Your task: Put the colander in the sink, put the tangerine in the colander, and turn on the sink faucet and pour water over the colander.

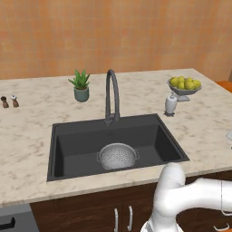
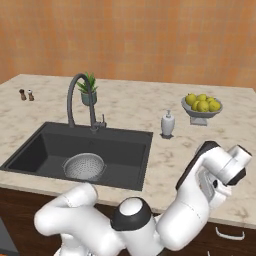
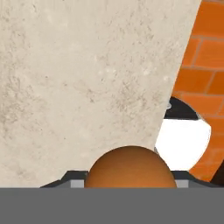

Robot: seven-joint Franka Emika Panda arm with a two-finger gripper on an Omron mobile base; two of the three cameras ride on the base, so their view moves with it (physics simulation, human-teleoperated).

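Carefully Now: The Fruit Could Slip

Right at the bottom of the hand view sits the tangerine [image 3: 130,168], round and orange, with the dark finger parts on each side of it. The gripper [image 3: 130,180] looks closed around the fruit, so I think it is holding it. The fruit is smooth and round. If the arm swings fast or the squeeze is too soft, it could pop out, roll over the counter [image 3: 78,78] and drop off the edge, which is close by.

The arm [image 2: 210,175] is bent far over to the right side of the counter, with its hand tipped down toward the stone top. It is well apart from the sink [image 1: 68,145].

The colander [image 1: 118,156] already sits inside the sink, below the sink faucet [image 1: 111,95]. A drop from too high could bounce the fruit out.
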